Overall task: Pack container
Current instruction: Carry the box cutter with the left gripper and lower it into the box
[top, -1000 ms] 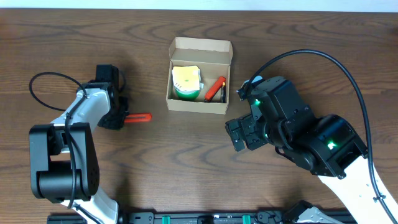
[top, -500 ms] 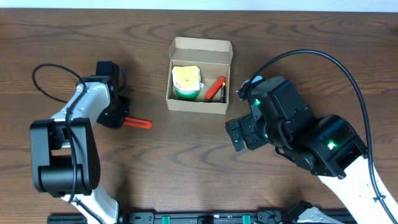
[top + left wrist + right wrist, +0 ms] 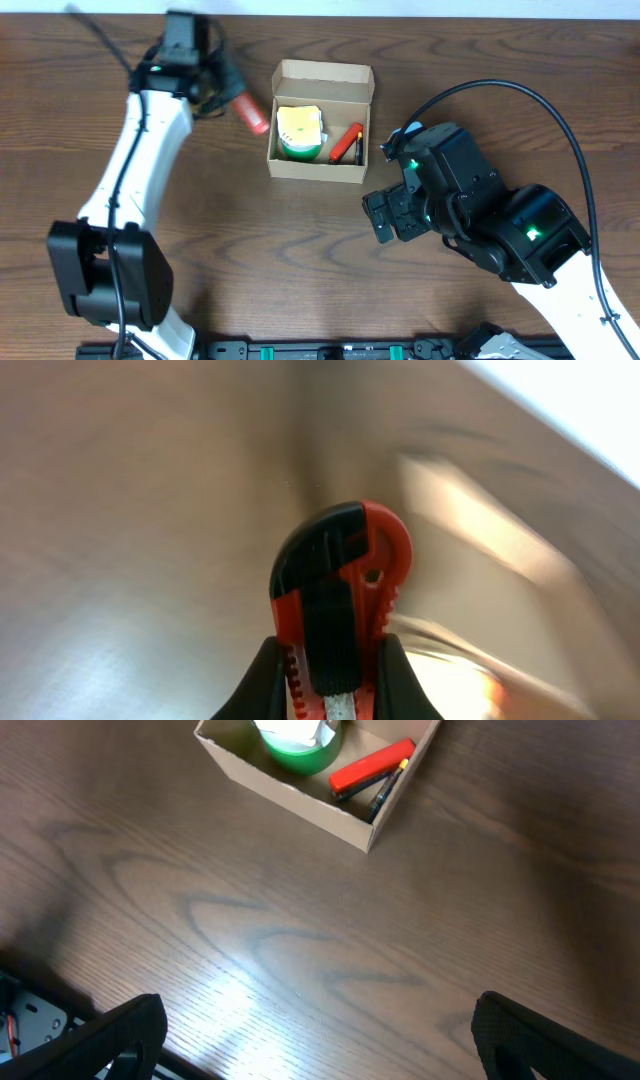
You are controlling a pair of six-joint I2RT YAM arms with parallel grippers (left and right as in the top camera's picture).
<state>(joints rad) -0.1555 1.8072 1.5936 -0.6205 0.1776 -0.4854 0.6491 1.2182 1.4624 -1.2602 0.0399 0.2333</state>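
The tan cardboard box [image 3: 322, 170] stands open at the table's middle back, also in the right wrist view [image 3: 300, 795]. It holds a green tape roll [image 3: 299, 135] with a yellow top, a red tool [image 3: 347, 141] and a dark pen. My left gripper [image 3: 232, 92] is shut on a red and black utility knife [image 3: 251, 111], held above the table just left of the box; the knife fills the left wrist view [image 3: 340, 620], which is motion-blurred. My right gripper [image 3: 315, 1030] is open and empty over bare wood, in front of and to the right of the box.
The brown wooden table [image 3: 300, 260] lies all round the box. The right arm's black body [image 3: 470, 210] and its cable [image 3: 520, 90] take up the right side. A black rail [image 3: 320, 350] runs along the front edge.
My left gripper has lifted the red knife from the table at the left and carried it back and right, up beside the box. The right arm has not moved.
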